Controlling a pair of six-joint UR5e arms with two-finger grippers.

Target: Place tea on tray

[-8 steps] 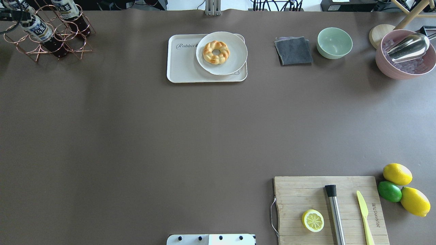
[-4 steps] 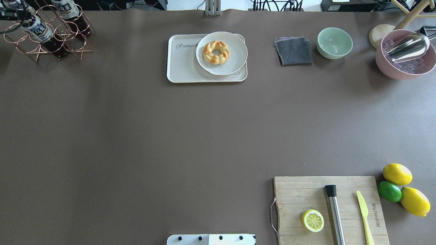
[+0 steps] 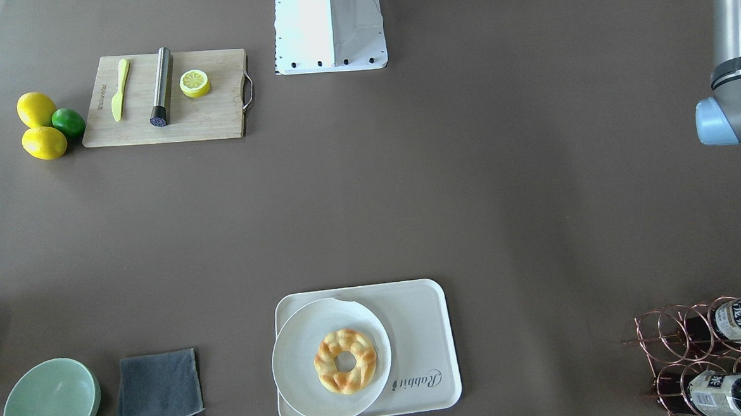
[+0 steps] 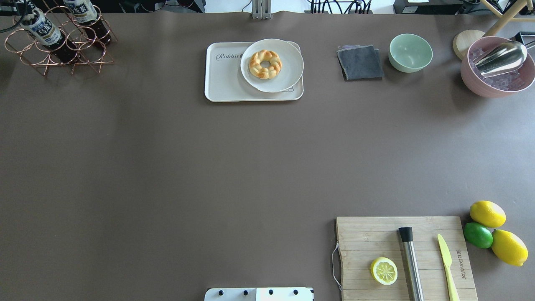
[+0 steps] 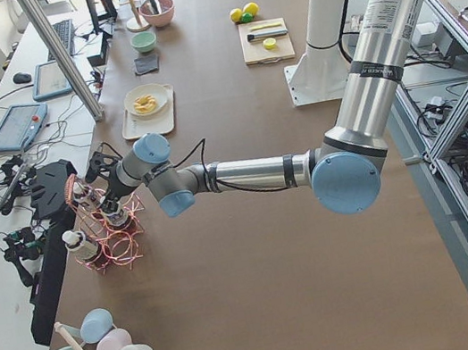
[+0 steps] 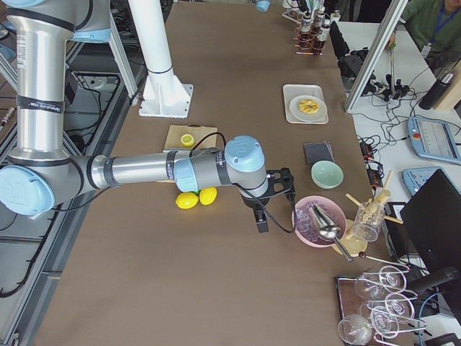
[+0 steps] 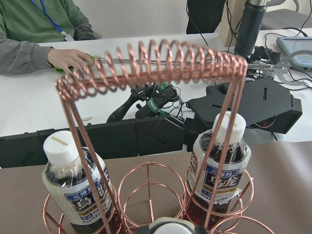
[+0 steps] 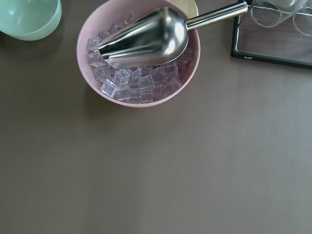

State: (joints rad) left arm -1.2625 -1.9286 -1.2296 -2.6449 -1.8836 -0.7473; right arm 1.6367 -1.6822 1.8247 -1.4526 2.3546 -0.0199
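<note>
The left arm (image 5: 252, 174) and the right arm (image 6: 137, 173) are brushed silver tubes joined by fat rounded grey housings with pale blue end caps and thin black rings at the seams. A black band (image 5: 376, 71) with small white lettering circles the left arm's upper tube, and a thin black cable (image 5: 197, 145) loops by its wrist. The white pedestal (image 5: 329, 9) stands on a white base plate (image 3: 331, 55) edged with dark screws

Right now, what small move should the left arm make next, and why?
Probably lift the tea straight up out of the rack: it sits in a copper ring there, while the tray, half bare, lies well away.
</note>
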